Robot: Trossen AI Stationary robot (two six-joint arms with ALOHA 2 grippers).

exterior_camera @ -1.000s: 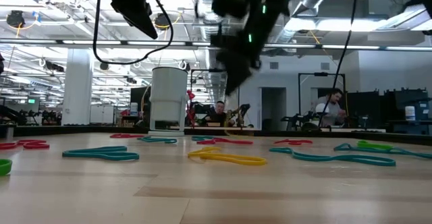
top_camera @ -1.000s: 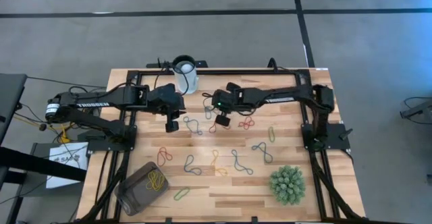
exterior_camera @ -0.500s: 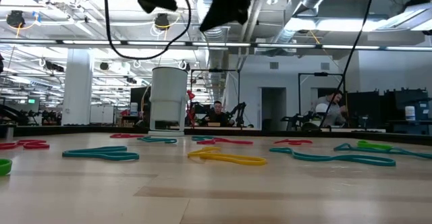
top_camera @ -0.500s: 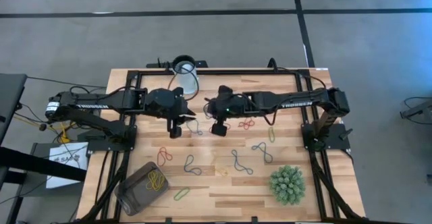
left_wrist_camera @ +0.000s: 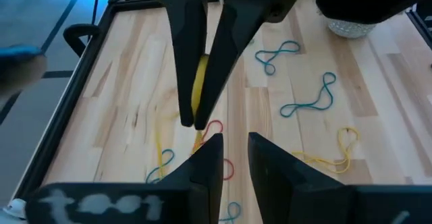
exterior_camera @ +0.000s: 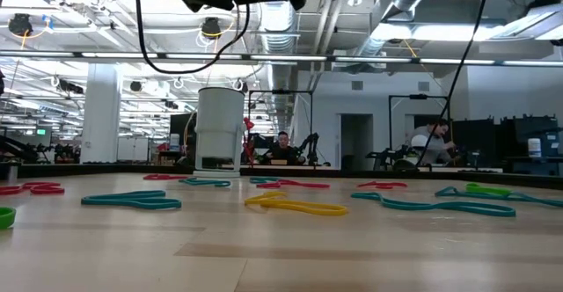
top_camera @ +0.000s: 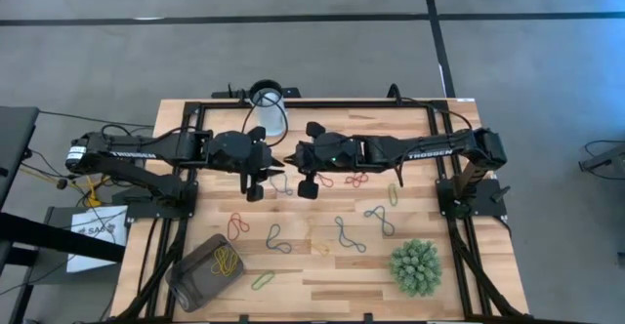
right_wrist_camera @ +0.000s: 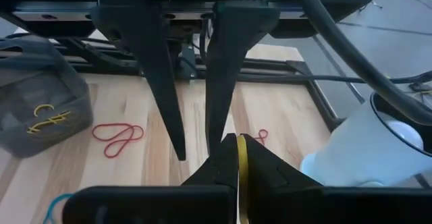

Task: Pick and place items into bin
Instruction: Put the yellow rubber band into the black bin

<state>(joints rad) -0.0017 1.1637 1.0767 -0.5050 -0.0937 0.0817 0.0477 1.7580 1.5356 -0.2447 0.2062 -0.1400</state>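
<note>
A yellow band (right_wrist_camera: pixel 241 177) is seen clamped between the closed fingers of the right gripper (top_camera: pixel 309 185), held above the table (top_camera: pixel 459 265) just left of the frame's centre in the high view. Facing it, tip to tip, is the left gripper (top_camera: pixel 254 186), whose jaws stand slightly apart with nothing between them; in the left wrist view the yellow band shows between the other arm's fingers. More bands lie scattered on the wood below and to the right: a red one (top_camera: pixel 238 226) at lower left, blue ones (top_camera: pixel 276 238) and (top_camera: pixel 344 234) near the middle, a red one (top_camera: pixel 356 179) and a green one (top_camera: pixel 393 194) to the right. The brownish-grey bin (top_camera: pixel 205 273) sits at the lower left corner with yellow bands inside. A white cup (top_camera: pixel 269 109) stands at the upper edge, and a spiky green plant ball (top_camera: pixel 415 266) at lower right.
</note>
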